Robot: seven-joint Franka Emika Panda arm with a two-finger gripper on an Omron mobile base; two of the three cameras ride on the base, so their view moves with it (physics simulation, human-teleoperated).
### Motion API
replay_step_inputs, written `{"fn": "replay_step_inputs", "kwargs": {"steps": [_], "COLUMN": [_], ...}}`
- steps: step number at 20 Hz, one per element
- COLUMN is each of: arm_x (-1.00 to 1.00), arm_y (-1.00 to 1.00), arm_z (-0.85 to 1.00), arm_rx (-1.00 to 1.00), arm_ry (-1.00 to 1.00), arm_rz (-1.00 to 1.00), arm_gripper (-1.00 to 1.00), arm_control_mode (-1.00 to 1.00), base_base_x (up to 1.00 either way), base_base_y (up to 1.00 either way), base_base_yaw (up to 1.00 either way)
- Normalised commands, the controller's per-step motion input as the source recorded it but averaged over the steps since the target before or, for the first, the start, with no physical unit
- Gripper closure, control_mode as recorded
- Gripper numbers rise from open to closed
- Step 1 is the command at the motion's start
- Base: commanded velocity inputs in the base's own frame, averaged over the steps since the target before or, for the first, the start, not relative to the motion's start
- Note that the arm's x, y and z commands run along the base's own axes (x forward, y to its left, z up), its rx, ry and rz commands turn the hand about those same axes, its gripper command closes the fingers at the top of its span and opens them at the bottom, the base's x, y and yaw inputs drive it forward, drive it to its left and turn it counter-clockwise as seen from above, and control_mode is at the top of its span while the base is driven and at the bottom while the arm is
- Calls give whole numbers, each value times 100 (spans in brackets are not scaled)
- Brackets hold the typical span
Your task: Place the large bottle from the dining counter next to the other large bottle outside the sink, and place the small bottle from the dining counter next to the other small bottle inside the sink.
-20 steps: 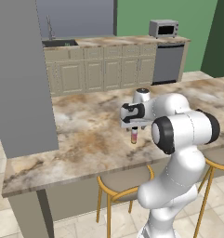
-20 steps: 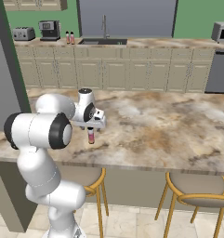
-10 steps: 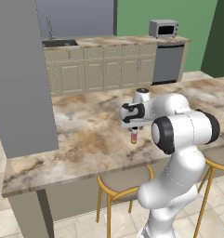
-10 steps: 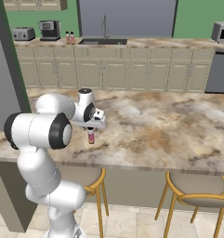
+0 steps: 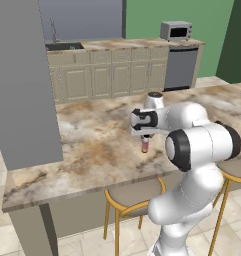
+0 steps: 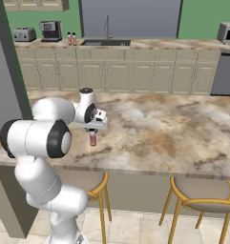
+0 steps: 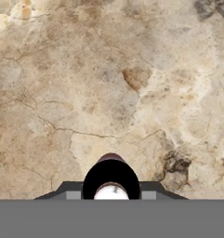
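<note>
Dining counter [image 5: 92, 145], a long slab of brown-beige marbled stone, ran across both base views; yellow-framed stools [image 6: 202, 202] stood tucked under its near edge. Behind it a run of pale cabinets [image 6: 135, 71] stood against a green wall. The sink [image 6: 106, 43] sat dark and recessed in that back counter, tall faucet [image 6: 107, 26] rising over it. Microwave [image 5: 176, 31] at the far end of the back counter; toaster [image 6: 24, 34] and a coffee machine [image 6: 50, 31] at the other end. Two slim bottles [image 6: 71, 38] stood side by side just left of the sink, too small to tell apart.

White arm [image 5: 192, 145] reached out over the dining counter, hand pointing straight down. The gripper [image 5: 145, 138] was clamped on the small bottle [image 5: 145, 145], upright, red-orange body hanging below the fingers with its base at or just above the stone; contact could not be told. In the hand view the small bottle showed end-on, pale cap inside a dark ring, between the two fingertips [image 7: 72, 195].
</note>
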Motion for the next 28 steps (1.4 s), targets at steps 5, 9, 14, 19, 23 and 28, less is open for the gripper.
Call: {"fn": "replay_step_inputs", "kwargs": {"steps": [5, 9, 14, 19, 23, 28], "arm_x": [-97, -89, -80, -56, -43, -30], "arm_y": [0, 0, 0, 0, 0, 0], "arm_z": [73, 72, 56, 48, 42, 24], "arm_rx": [7, 5, 0, -8, -9, -2], "arm_ry": [-19, -16, -3, 15, 18, 13], "arm_rz": [0, 0, 0, 0, 0, 0], "arm_gripper": [100, 100, 100, 100, 100, 100], "arm_control_mode": [-100, -100, -100, -100, -100, -100], "base_base_x": [0, 0, 0, 0, 0, 0], "base_base_y": [0, 0, 0, 0, 0, 0], "base_base_yaw": [0, 0, 0, 0, 0, 0]}}
